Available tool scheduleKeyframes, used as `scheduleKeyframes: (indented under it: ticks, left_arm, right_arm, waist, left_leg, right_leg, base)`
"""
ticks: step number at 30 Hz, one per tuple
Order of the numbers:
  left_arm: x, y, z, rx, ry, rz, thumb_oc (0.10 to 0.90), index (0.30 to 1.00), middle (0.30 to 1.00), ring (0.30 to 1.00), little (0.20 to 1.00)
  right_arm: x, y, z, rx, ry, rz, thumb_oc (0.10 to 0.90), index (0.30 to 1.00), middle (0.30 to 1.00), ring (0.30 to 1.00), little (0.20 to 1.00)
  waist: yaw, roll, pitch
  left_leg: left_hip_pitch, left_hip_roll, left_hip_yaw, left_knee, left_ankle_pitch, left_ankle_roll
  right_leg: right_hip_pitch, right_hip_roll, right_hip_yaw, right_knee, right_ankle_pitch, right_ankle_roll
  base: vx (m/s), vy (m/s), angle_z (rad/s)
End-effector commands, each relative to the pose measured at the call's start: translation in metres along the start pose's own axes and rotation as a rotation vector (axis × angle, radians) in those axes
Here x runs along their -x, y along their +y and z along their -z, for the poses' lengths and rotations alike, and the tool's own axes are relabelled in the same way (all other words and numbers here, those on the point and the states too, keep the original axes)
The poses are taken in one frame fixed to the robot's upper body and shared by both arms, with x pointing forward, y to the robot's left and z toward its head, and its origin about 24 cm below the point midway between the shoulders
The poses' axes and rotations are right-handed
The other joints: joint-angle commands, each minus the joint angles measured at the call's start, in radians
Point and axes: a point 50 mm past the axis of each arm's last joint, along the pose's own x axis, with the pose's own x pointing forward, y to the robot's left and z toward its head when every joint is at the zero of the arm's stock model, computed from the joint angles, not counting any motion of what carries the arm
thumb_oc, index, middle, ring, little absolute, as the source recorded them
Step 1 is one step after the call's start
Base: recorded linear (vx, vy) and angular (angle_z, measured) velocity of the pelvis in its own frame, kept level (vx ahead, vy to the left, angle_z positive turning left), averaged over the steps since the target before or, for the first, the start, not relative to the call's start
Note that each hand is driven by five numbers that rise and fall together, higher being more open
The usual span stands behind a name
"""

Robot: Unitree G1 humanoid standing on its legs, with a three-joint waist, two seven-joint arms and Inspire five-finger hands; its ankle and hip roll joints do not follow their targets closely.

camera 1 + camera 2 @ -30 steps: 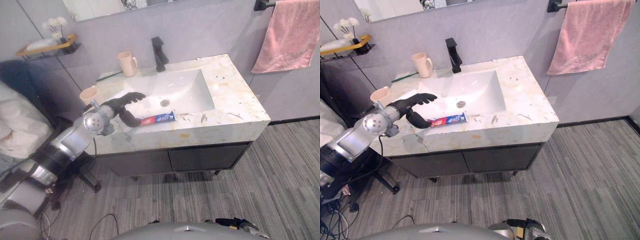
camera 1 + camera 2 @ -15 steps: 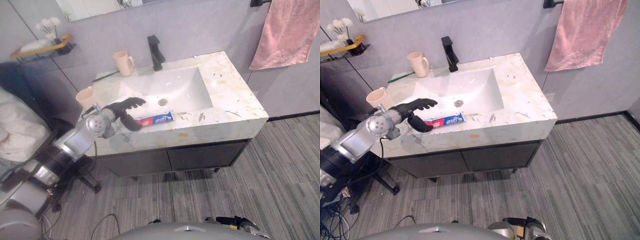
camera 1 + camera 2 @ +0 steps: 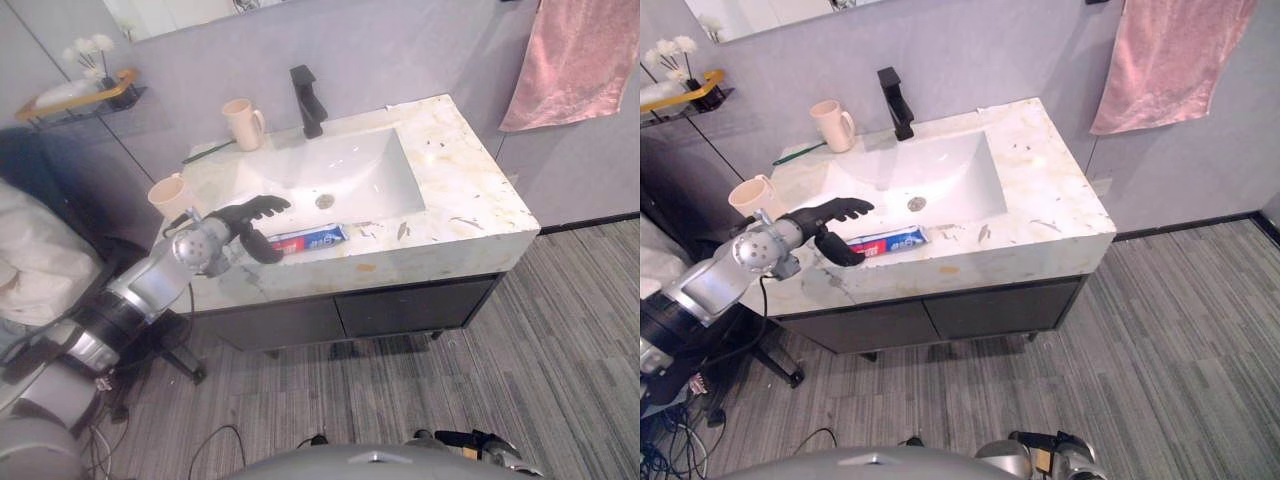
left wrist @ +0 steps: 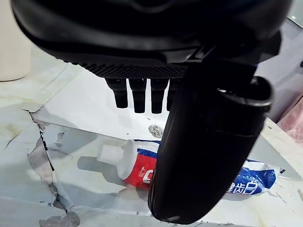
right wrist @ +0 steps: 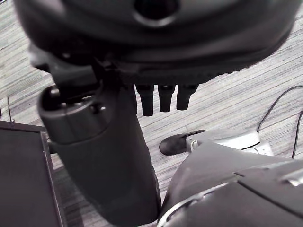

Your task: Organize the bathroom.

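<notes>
Reach-to-grasp step: the left hand (image 3: 252, 222) — fingers and thumb spread, holding nothing — hovers over the capped end of the red-and-blue toothpaste tube (image 3: 312, 238). The tube lies flat on the marble countertop (image 3: 470, 215) at the white sink's (image 3: 345, 170) front rim. Next, judged: lower and pinch it.

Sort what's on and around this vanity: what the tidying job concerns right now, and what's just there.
In play: toothpaste tube lying on the counter's front edge; open left hand at its cap end.

Just there: two cups, faucet, pink towel, wall shelf.

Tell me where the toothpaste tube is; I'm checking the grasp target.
The toothpaste tube lies flat on the countertop at the sink basin's front edge, beside the open left robot hand.
</notes>
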Motion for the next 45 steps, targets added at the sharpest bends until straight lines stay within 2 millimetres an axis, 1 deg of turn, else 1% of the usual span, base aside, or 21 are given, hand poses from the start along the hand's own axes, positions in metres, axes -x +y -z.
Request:
scheduleKeyframes:
  ticks: [1,4,6,7,8,13,23,26,29,31,32,33,35,36,37,40,41,42,43,44,45]
  left_arm:
    - [0.005,0.094,-0.035,-0.136,-0.048,-0.300,0.800,0.900,0.900,0.900,0.900]
    - [0.002,0.091,-0.033,-0.146,-0.028,-0.270,0.800,0.900,0.900,0.900,0.900]
    - [0.000,0.088,-0.031,-0.155,-0.017,-0.257,0.593,0.589,0.589,0.589,0.589]
    - [0.000,0.087,-0.030,-0.151,-0.016,-0.256,0.508,0.462,0.462,0.462,0.462]
    - [-0.001,0.086,-0.030,-0.149,-0.016,-0.257,0.400,0.300,0.300,0.300,0.300]
    - [-0.001,0.085,-0.028,-0.157,-0.010,-0.266,0.400,0.300,0.300,0.300,0.300]
    - [0.003,0.093,-0.030,-0.149,-0.019,-0.304,0.400,0.300,0.300,0.300,0.300]
    - [0.003,0.094,-0.029,-0.134,-0.029,-0.323,0.400,0.300,0.300,0.300,0.300]
    - [0.007,0.098,-0.029,-0.077,-0.073,-0.356,0.400,0.300,0.300,0.300,0.300]
    - [0.013,0.105,-0.031,-0.022,-0.118,-0.387,0.400,0.300,0.300,0.300,0.300]
    - [0.020,0.110,-0.032,0.030,-0.155,-0.417,0.400,0.300,0.300,0.300,0.300]
    - [0.028,0.117,-0.035,0.104,-0.209,-0.456,0.400,0.300,0.300,0.300,0.300]
    - [0.032,0.119,-0.035,0.134,-0.232,-0.473,0.400,0.300,0.300,0.300,0.300]
    - [0.042,0.127,-0.037,0.203,-0.283,-0.510,0.400,0.300,0.300,0.300,0.300]
    - [0.043,0.127,-0.037,0.210,-0.289,-0.517,0.400,0.300,0.300,0.300,0.300]
    - [0.057,0.138,-0.038,0.269,-0.336,-0.526,0.400,0.300,0.300,0.300,0.300]
    - [0.060,0.139,-0.038,0.271,-0.340,-0.529,0.400,0.300,0.300,0.300,0.300]
    - [0.065,0.141,-0.037,0.276,-0.344,-0.540,0.400,0.300,0.300,0.300,0.300]
    - [0.072,0.145,-0.037,0.288,-0.352,-0.550,0.400,0.300,0.300,0.300,0.300]
    - [0.073,0.146,-0.037,0.293,-0.354,-0.550,0.400,0.300,0.300,0.300,0.300]
    - [0.077,0.148,-0.038,0.301,-0.360,-0.551,0.400,0.300,0.300,0.300,0.300]
  right_arm:
    - [-0.002,-0.014,-0.010,0.015,-0.016,0.047,0.800,0.900,0.900,0.900,0.900]
    - [-0.002,-0.014,-0.011,0.016,-0.021,0.050,0.800,0.900,0.900,0.900,0.900]
    - [-0.003,-0.015,-0.013,0.017,-0.025,0.051,0.800,0.900,0.900,0.900,0.900]
    - [-0.003,-0.015,-0.014,0.017,-0.026,0.052,0.800,0.900,0.900,0.900,0.900]
    - [-0.003,-0.015,-0.014,0.017,-0.026,0.053,0.800,0.900,0.900,0.900,0.900]
    - [-0.003,-0.017,-0.014,0.021,-0.024,0.057,0.800,0.900,0.900,0.900,0.900]
    - [-0.003,-0.017,-0.015,0.022,-0.034,0.056,0.800,0.900,0.900,0.900,0.900]
    - [-0.003,-0.016,-0.018,0.009,-0.052,0.058,0.800,0.900,0.900,0.900,0.900]
    - [-0.002,-0.014,-0.027,-0.069,-0.096,0.062,0.800,0.900,0.900,0.900,0.900]
    - [0.000,-0.016,-0.037,-0.119,-0.157,0.061,0.800,0.900,0.900,0.900,0.900]
    - [0.001,-0.017,-0.046,-0.145,-0.218,0.058,0.800,0.900,0.900,0.900,0.900]
    - [0.005,-0.015,-0.056,-0.169,-0.284,0.019,0.800,0.900,0.900,0.900,0.900]
    - [0.006,-0.014,-0.060,-0.158,-0.308,-0.007,0.800,0.900,0.900,0.900,0.900]
    - [0.014,-0.006,-0.070,-0.091,-0.397,-0.062,0.800,0.900,0.900,0.900,0.900]
    - [0.015,-0.006,-0.071,-0.083,-0.405,-0.069,0.800,0.900,0.900,0.900,0.900]
    - [0.027,-0.001,-0.081,-0.079,-0.480,-0.162,0.800,0.900,0.900,0.900,0.900]
    - [0.029,-0.001,-0.083,-0.085,-0.494,-0.177,0.800,0.900,0.900,0.900,0.900]
    - [0.033,-0.003,-0.084,-0.105,-0.511,-0.203,0.800,0.900,0.900,0.900,0.900]
    - [0.037,-0.009,-0.085,-0.102,-0.535,-0.227,0.800,0.900,0.900,0.900,0.900]
    - [0.037,-0.011,-0.085,-0.103,-0.536,-0.228,0.800,0.900,0.900,0.900,0.900]
    - [0.039,-0.016,-0.086,-0.124,-0.551,-0.224,0.800,0.900,0.900,0.900,0.900]
  waist:
    - [-0.008,-0.016,0.015]
    - [-0.009,-0.012,0.015]
    - [-0.011,-0.010,0.016]
    - [-0.011,-0.009,0.017]
    - [-0.011,-0.009,0.017]
    - [-0.013,-0.006,0.016]
    - [-0.008,-0.006,0.013]
    - [-0.006,-0.007,0.011]
    - [-0.002,-0.012,0.010]
    - [0.001,-0.019,0.011]
    - [0.001,-0.025,0.012]
    - [0.001,-0.032,0.014]
    - [0.000,-0.036,0.014]
    - [-0.003,-0.055,0.018]
    - [-0.004,-0.056,0.017]
    - [-0.014,-0.085,0.020]
    - [-0.017,-0.091,0.021]
    - [-0.023,-0.099,0.022]
    - [-0.032,-0.110,0.023]
    - [-0.034,-0.111,0.023]
    - [-0.039,-0.117,0.023]
  left_leg:
    - [-0.012,-0.083,0.001,0.128,-0.089,0.055]
    - [-0.012,-0.084,0.001,0.130,-0.090,0.055]
    - [-0.010,-0.085,0.000,0.128,-0.089,0.055]
    - [-0.010,-0.085,0.001,0.129,-0.090,0.055]
    - [-0.009,-0.085,0.001,0.128,-0.090,0.055]
    - [-0.008,-0.087,0.002,0.125,-0.088,0.054]
    - [-0.008,-0.085,0.001,0.121,-0.084,0.053]
    - [-0.008,-0.085,-0.002,0.120,-0.084,0.053]
    - [-0.005,-0.085,-0.001,0.118,-0.083,0.052]
    - [-0.003,-0.083,-0.002,0.113,-0.081,0.052]
    - [0.001,-0.081,-0.003,0.107,-0.079,0.052]
    - [0.002,-0.080,-0.005,0.100,-0.077,0.054]
    - [0.001,-0.080,-0.005,0.098,-0.076,0.055]
    - [0.001,-0.079,-0.006,0.097,-0.075,0.057]
    - [0.000,-0.079,-0.006,0.097,-0.075,0.057]
    - [-0.002,-0.074,-0.002,0.093,-0.074,0.059]
    - [-0.002,-0.073,0.000,0.090,-0.074,0.059]
    - [-0.001,-0.072,0.001,0.082,-0.071,0.060]
    - [0.003,-0.069,0.006,0.065,-0.065,0.060]
    - [0.004,-0.069,0.007,0.062,-0.063,0.060]
    - [0.006,-0.068,0.010,0.055,-0.061,0.060]
  right_leg:
    - [-0.020,0.066,-0.074,0.082,-0.076,-0.030]
    - [-0.020,0.066,-0.073,0.082,-0.076,-0.030]
    - [-0.019,0.066,-0.072,0.082,-0.077,-0.030]
    - [-0.018,0.066,-0.073,0.082,-0.077,-0.030]
    - [-0.019,0.066,-0.073,0.083,-0.077,-0.030]
    - [-0.018,0.066,-0.072,0.077,-0.074,-0.029]
    - [-0.017,0.066,-0.075,0.077,-0.073,-0.029]
    - [-0.017,0.066,-0.075,0.077,-0.073,-0.030]
    - [-0.015,0.066,-0.077,0.076,-0.072,-0.029]
    - [-0.013,0.068,-0.077,0.073,-0.069,-0.029]
    - [-0.012,0.069,-0.077,0.071,-0.067,-0.030]
    - [-0.012,0.071,-0.075,0.068,-0.065,-0.031]
    - [-0.012,0.071,-0.074,0.068,-0.063,-0.032]
    - [-0.016,0.072,-0.075,0.069,-0.061,-0.032]
    - [-0.016,0.072,-0.074,0.069,-0.061,-0.032]
    - [-0.022,0.075,-0.071,0.069,-0.057,-0.030]
    - [-0.023,0.076,-0.070,0.069,-0.057,-0.029]
    - [-0.026,0.079,-0.066,0.067,-0.054,-0.027]
    - [-0.030,0.083,-0.061,0.061,-0.048,-0.023]
    - [-0.030,0.084,-0.061,0.060,-0.048,-0.022]
    - [-0.032,0.085,-0.056,0.056,-0.044,-0.019]
  base:
    - [0.00,0.000,0.00]
    - [0.00,0.000,0.00]
    - [0.00,0.000,0.00]
    - [0.00,0.000,0.00]
    - [0.00,0.000,0.00]
    - [0.00,0.000,0.00]
    - [0.00,0.000,0.00]
    - [-0.03,0.004,0.00]
    - [-0.02,0.004,0.00]
    - [-0.04,-0.003,0.00]
    - [-0.07,0.006,0.00]
    - [-0.07,0.011,0.00]
    - [-0.08,0.002,0.00]
    - [-0.09,-0.009,0.00]
    - [-0.11,-0.023,-0.02]
    - [-0.09,-0.024,-0.04]
    - [-0.11,-0.007,-0.02]
    - [-0.13,-0.003,-0.04]
    - [-0.12,0.001,-0.06]
    - [-0.11,-0.003,-0.09]
    - [-0.11,0.001,-0.11]
